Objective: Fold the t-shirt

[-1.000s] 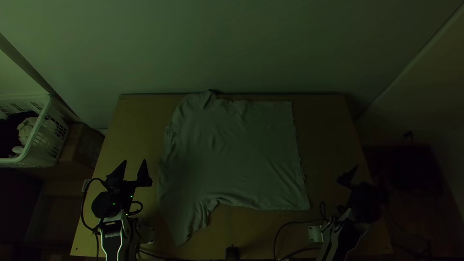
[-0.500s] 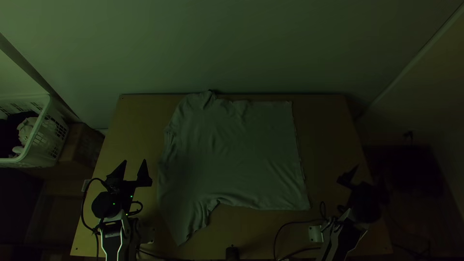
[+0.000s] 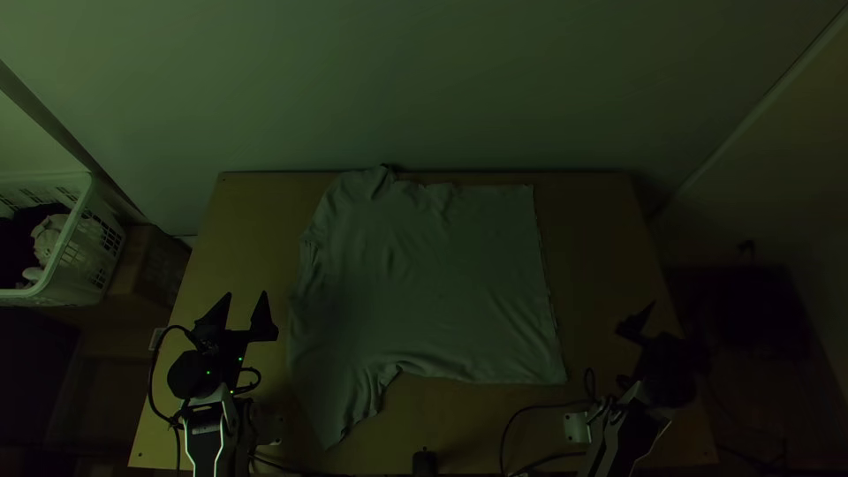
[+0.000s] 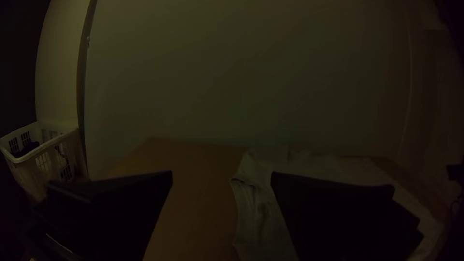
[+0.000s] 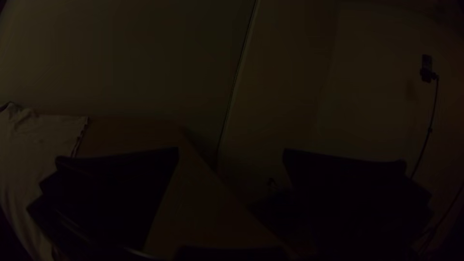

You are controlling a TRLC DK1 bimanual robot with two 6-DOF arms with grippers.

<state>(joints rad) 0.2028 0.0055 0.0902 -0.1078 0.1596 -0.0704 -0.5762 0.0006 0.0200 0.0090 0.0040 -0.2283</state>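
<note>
Both the left gripper (image 3: 246, 305) and the right gripper (image 3: 677, 316) gape wide, the t-shirt (image 3: 442, 283) spread, wrinkled, on the table (image 3: 601, 265) between them. One cable (image 3: 530, 408) curls near its corner; a basket (image 3: 88, 199) stands off the table's left side.

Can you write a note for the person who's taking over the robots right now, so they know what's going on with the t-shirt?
Left gripper: fingers open, holding nothing, beside the shirt.
Right gripper: fingers open, holding nothing, by the table's right edge.
T-shirt: spread on the table, a bit wrinkly, with one sleeve pointing toward the robots' side.
Done: the shirt is laid out; I see no neat fold.
Left to do: the folding, maybe starting with the sleeves.
</note>
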